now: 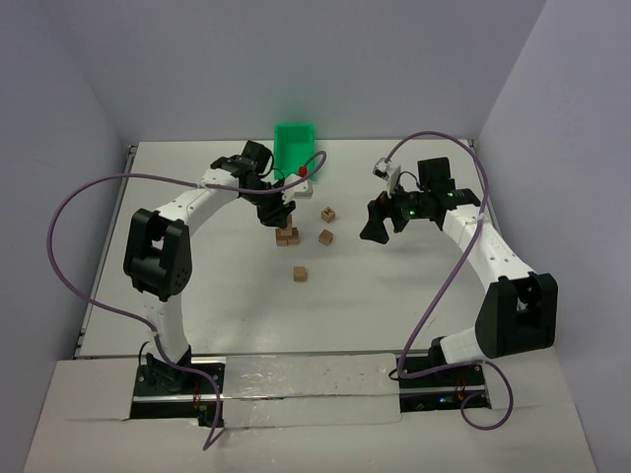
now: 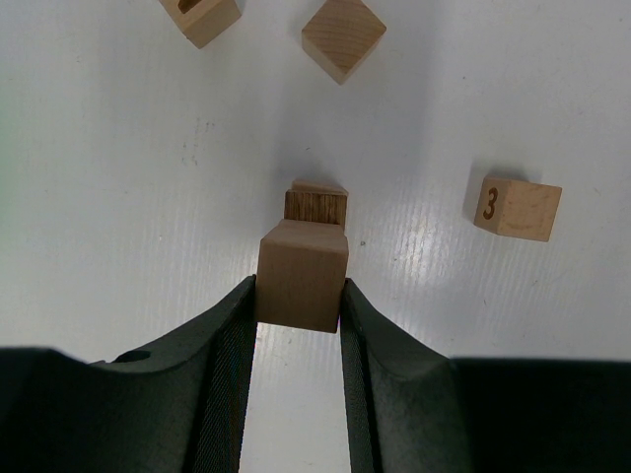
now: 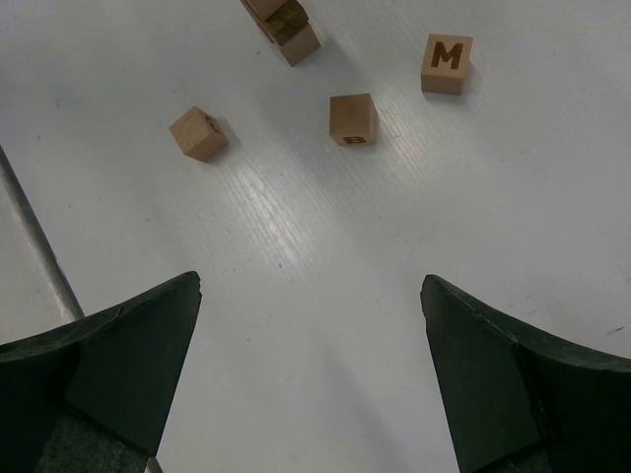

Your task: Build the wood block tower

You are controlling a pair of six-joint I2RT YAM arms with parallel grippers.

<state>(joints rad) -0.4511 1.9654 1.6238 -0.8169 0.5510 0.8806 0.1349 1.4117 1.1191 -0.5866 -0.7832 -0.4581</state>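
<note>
Left claw (image 2: 299, 301) pinching one block (image 2: 303, 266), set down on the short tower (image 2: 315, 205); right claw (image 3: 311, 286) gaping wide, holding nothing. Placing step in hand. Next: let go.

A dark "3" is printed on the side of a wood block (image 2: 517, 209) lying ahead and to the right of the left gripper (image 2: 299, 296). Well ahead of the right gripper (image 3: 311, 286), off to its right, a second block (image 3: 447, 63) carries a bold "M" on top. A third block (image 3: 353, 119), slightly nearer and about straight ahead, bears a dark letter that I can't read at this angle.
</note>
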